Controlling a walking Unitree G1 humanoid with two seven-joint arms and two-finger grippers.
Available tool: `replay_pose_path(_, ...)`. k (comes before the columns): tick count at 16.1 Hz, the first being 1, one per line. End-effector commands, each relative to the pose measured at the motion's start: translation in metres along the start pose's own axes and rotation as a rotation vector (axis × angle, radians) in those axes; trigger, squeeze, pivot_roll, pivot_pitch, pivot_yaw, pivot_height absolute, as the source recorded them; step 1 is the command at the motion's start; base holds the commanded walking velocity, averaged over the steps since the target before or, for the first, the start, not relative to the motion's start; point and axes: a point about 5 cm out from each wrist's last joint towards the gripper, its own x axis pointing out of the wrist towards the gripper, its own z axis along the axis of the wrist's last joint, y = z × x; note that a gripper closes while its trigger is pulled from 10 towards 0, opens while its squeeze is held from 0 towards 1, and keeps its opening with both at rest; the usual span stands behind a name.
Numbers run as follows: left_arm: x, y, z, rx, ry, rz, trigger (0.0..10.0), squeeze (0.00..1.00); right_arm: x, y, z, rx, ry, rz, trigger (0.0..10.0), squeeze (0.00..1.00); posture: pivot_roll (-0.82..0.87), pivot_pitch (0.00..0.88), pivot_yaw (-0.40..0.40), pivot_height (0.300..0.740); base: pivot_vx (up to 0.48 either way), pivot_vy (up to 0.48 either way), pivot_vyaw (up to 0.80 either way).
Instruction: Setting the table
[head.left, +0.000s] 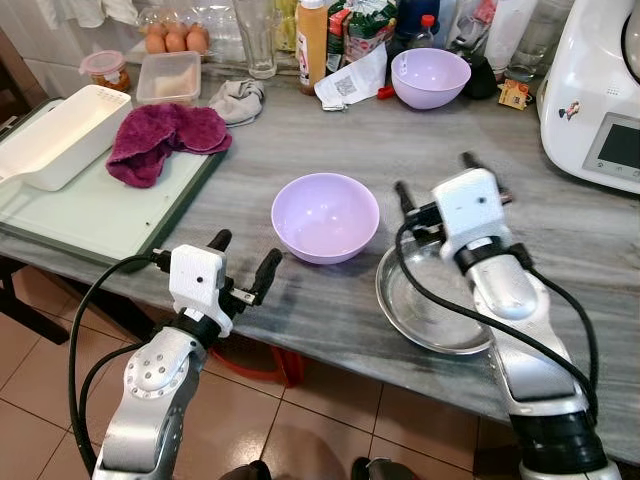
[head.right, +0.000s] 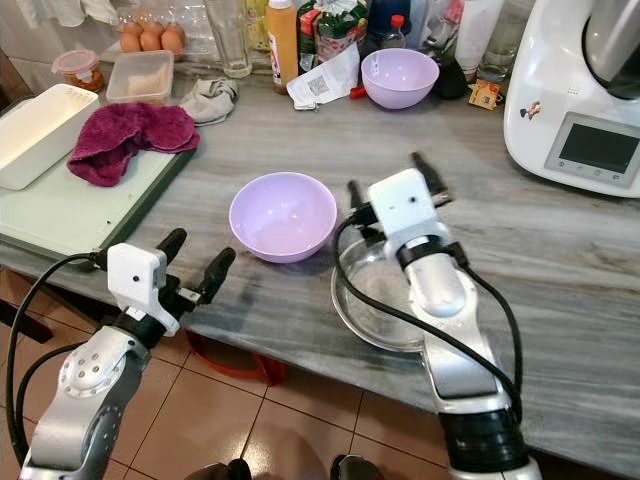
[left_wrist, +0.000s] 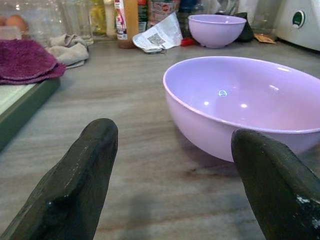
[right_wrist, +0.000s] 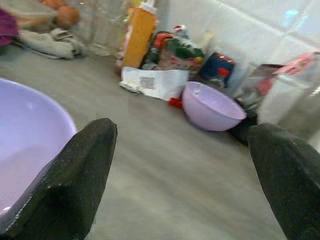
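A lilac bowl (head.left: 325, 215) stands upright near the middle of the grey wooden counter, also large in the left wrist view (left_wrist: 240, 105). A second lilac bowl (head.left: 430, 77) sits at the back among bottles. Right of the near bowl lies a shiny metal dish (head.left: 425, 305), partly under my right forearm. My left gripper (head.left: 243, 258) is open at the counter's front edge, just left of the near bowl, with nothing between its fingers (left_wrist: 75, 185). My right gripper (head.left: 434, 175) is open above the far rim of the metal dish, and holds nothing.
A green tray (head.left: 90, 210) on the left carries a white box (head.left: 60, 135) and a purple towel (head.left: 165, 135). A white kitchen appliance (head.left: 600, 90) stands at the right. Bottles, a glass (head.left: 257, 35), eggs and a plastic container (head.left: 168, 75) crowd the back.
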Motion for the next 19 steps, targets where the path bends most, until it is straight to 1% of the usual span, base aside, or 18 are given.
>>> replay_pose_path(1, 0.000, 0.001, -0.002, -0.002, 0.009, 0.006, 10.0, 0.00, -0.004, -0.002, 0.001, -0.005, 0.003, -0.025, 10.0, 1.00, -0.18, 0.180, 0.009, 0.740, 0.000, 0.000, 0.00)
replay_pose_path(4, 0.004, 0.001, -0.002, -0.005, 0.005, 0.003, 10.0, 0.00, -0.018, 0.001, -0.007, -0.007, 0.045, -0.023, 10.0, 1.00, -0.19, 0.173, 0.011, 0.740, 0.000, 0.000, 0.00)
replay_pose_path(5, 0.005, 0.001, -0.002, -0.006, 0.004, 0.004, 10.0, 0.00, -0.020, 0.002, -0.008, -0.006, 0.052, -0.019, 10.0, 1.00, -0.19, 0.173, 0.011, 0.740, 0.000, 0.000, 0.00)
replay_pose_path(8, 0.007, 0.000, -0.003, -0.015, 0.001, 0.004, 10.0, 0.00, -0.035, 0.006, -0.013, -0.009, 0.084, -0.010, 10.0, 1.00, -0.21, 0.178, 0.013, 0.740, 0.000, 0.000, 0.00)
replay_pose_path(9, 0.008, -0.002, -0.003, -0.020, 0.001, 0.001, 10.0, 0.00, -0.043, 0.007, -0.016, -0.011, 0.099, -0.007, 10.0, 1.00, -0.21, 0.183, 0.017, 0.740, 0.000, 0.000, 0.00)
replay_pose_path(11, 0.012, -0.004, -0.004, -0.027, 0.002, -0.011, 10.0, 0.00, -0.052, 0.006, -0.021, -0.018, 0.130, -0.010, 10.0, 1.00, -0.23, 0.192, 0.025, 0.740, 0.000, 0.000, 0.00)
replay_pose_path(12, 0.013, -0.004, -0.004, -0.039, 0.002, -0.012, 10.0, 0.00, -0.054, 0.005, -0.022, -0.037, 0.131, -0.020, 10.0, 1.00, -0.25, 0.194, 0.032, 0.740, 0.000, 0.000, 0.00)
replay_pose_path(14, 0.021, -0.007, -0.002, -0.056, -0.008, -0.033, 10.0, 0.00, -0.061, 0.002, -0.030, -0.046, 0.174, -0.048, 10.0, 1.00, -0.27, 0.198, 0.043, 0.740, 0.000, 0.000, 0.00)
replay_pose_path(16, 0.023, -0.009, -0.003, -0.057, -0.004, -0.048, 10.0, 0.00, -0.066, 0.003, -0.033, -0.025, 0.203, -0.045, 10.0, 1.00, -0.27, 0.198, 0.046, 0.740, 0.000, 0.000, 0.00)
replay_pose_path(17, 0.023, -0.009, -0.004, -0.054, 0.002, -0.062, 10.0, 0.00, -0.069, 0.004, -0.039, 0.003, 0.248, -0.045, 10.0, 1.00, -0.28, 0.196, 0.051, 0.740, 0.000, 0.000, 0.00)
replay_pose_path(19, 0.022, -0.007, -0.006, -0.051, 0.014, -0.076, 10.0, 0.00, -0.069, 0.006, -0.044, 0.037, 0.290, -0.040, 10.0, 1.00, -0.27, 0.195, 0.051, 0.740, 0.000, 0.000, 0.00)
